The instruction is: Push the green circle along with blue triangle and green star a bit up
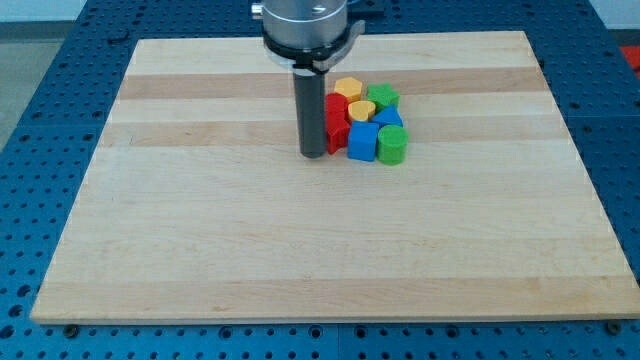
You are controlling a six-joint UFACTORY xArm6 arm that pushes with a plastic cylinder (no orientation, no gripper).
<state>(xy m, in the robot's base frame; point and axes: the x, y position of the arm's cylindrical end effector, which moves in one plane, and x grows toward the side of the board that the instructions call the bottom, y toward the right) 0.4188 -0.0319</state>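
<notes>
The green circle (392, 146) stands at the lower right of a tight cluster of blocks. The blue triangle (388, 119) sits just above it, and the green star (383, 97) above that. A blue cube (362, 141) touches the green circle's left side. My tip (313, 153) rests on the board at the cluster's left edge, beside the red blocks (336, 121). It is well left of the green circle, with the red and blue blocks between them.
Two yellow blocks (349, 88) (361, 110) sit in the upper middle of the cluster. The wooden board (200, 220) lies on a blue perforated table (60, 40). The arm's grey housing (305, 22) hangs above the view's top.
</notes>
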